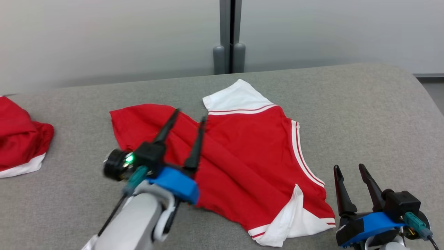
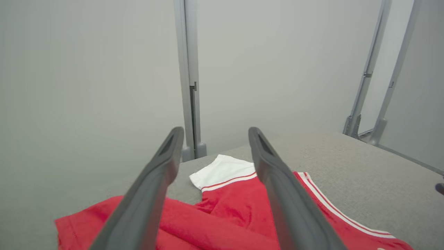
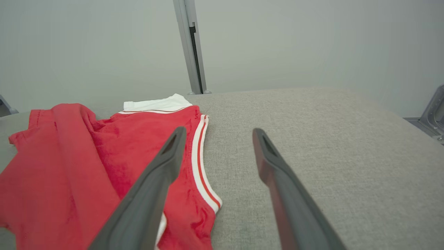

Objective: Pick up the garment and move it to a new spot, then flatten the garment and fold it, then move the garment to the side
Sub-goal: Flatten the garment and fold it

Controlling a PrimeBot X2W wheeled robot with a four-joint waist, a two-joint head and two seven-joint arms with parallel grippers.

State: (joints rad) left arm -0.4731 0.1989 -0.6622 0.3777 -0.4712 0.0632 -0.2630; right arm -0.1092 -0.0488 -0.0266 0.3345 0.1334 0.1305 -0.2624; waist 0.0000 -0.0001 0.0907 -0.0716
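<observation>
The garment (image 1: 249, 152) is a red shirt with white sleeves and white-striped trim, lying spread but creased in the middle of the grey table. My left gripper (image 1: 190, 115) hovers over its left half, open, nothing between the fingers. In the left wrist view the garment (image 2: 229, 211) lies below the open left gripper (image 2: 214, 132). My right gripper (image 1: 349, 167) stands open just right of the shirt's near white sleeve, over bare table. From the right wrist, the garment (image 3: 86, 166) lies to the left of the open right gripper (image 3: 218, 132).
A second red garment (image 1: 20, 142) with a white edge is bunched at the table's far left. The grey cloth-covered table (image 1: 364, 114) has free room at the right and front left. A grey post (image 1: 229, 38) stands behind the table against the wall.
</observation>
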